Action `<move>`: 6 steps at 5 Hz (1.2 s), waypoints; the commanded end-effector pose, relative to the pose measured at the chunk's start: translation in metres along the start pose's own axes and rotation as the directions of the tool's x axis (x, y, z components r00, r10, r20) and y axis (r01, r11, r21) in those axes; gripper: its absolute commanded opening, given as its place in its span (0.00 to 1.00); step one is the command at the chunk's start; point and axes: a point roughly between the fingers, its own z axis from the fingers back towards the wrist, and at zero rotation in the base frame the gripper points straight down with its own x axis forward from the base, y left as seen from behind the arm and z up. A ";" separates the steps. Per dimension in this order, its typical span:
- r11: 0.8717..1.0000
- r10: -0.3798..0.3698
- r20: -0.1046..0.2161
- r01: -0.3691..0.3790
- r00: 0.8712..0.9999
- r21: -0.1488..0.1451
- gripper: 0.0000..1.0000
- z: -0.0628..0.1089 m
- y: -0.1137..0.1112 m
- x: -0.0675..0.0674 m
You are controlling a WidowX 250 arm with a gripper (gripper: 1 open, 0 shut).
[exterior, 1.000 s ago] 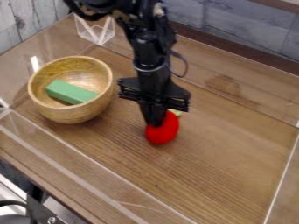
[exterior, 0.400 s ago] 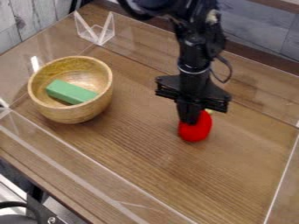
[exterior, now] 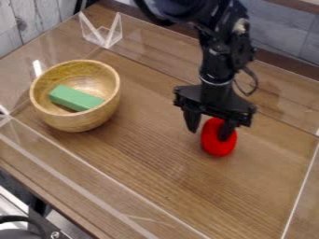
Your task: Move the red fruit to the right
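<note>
The red fruit (exterior: 221,140) is a small red piece resting on the wooden table, right of centre. My gripper (exterior: 214,119) hangs straight down over it from a black arm. Its two fingers are spread apart, one at each side of the fruit's top, so it stands open around the fruit. The top of the fruit is partly hidden behind the fingers.
A wooden bowl (exterior: 50,114) holding a green rectangular block (exterior: 75,98) sits at the left. Clear plastic walls (exterior: 149,203) ring the table surface, with a clear bracket (exterior: 103,31) at the back. Bare wood lies between bowl and fruit.
The gripper pushed the fruit rightward across the table from near the bowl. Its fingers, shut together against the fruit's side before, have now spread open.
</note>
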 end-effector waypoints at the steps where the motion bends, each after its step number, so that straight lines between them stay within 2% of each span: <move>1: 1.000 -0.007 0.050 0.007 0.999 -0.002 0.00 0.005 -0.008 0.004; 2: 0.999 -0.051 0.065 0.051 0.997 0.009 0.00 0.018 -0.006 0.000; 3: 0.996 -0.090 0.067 0.089 0.994 0.018 1.00 0.027 -0.004 -0.003; 4: 0.993 -0.121 0.077 0.120 0.990 0.020 0.00 0.035 -0.004 -0.002; 5: 0.996 -0.089 0.088 0.087 0.992 0.032 0.00 0.031 -0.008 0.007; 6: 0.997 -0.067 0.083 0.064 0.994 0.044 0.00 0.026 -0.008 0.012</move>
